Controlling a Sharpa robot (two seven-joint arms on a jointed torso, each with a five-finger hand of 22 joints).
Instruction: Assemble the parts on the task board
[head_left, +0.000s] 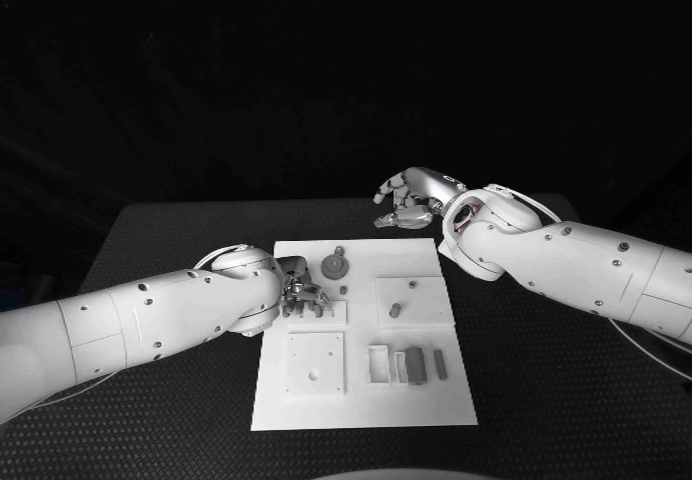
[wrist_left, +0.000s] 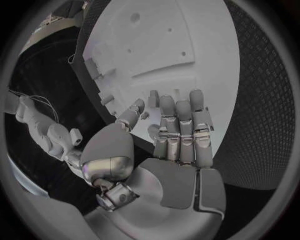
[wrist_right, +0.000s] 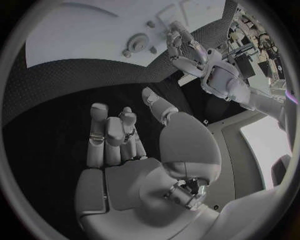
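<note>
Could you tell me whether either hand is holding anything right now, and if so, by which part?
Nothing is held: the left hand hovers open over the task board, and the right hand is open over the black table.

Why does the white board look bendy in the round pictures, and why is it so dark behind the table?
Left wrist view: a fisheye lens curves the task board's straight edges behind the left hand. Right wrist view: the same bending, around the right hand. Head view: the board keeps straight edges; light falls on it and the arms, while the room beyond the table is black.
</note>
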